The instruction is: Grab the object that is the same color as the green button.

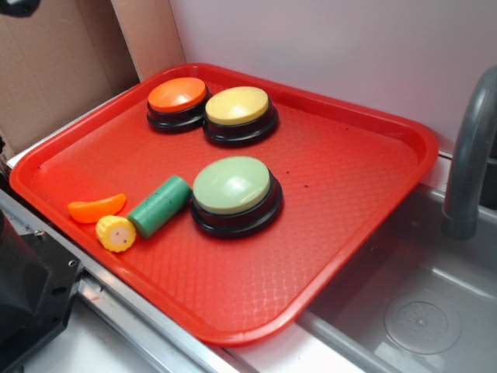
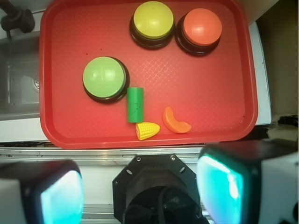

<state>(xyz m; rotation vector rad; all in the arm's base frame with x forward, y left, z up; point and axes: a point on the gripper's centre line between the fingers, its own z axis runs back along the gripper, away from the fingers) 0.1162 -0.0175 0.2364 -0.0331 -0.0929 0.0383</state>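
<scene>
Though unlabelled, green cylinder (on tray)

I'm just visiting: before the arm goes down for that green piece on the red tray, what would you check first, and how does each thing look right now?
1. Target picked by colour: the green cylinder matches the green button. Ok.
2. Cylinder lies flat on the red tray, top uncovered. Ok.
3. Room beside it: the green button sits close along one side, and the yellow corn piece is at one end. Not ok, tight.
4. Orange wedge lies apart from the cylinder. Ok.
5. Jaws spread wide and holding nothing in the wrist view. Ok.
6. Jaws lined up over the cylinder: cannot tell.
</scene>
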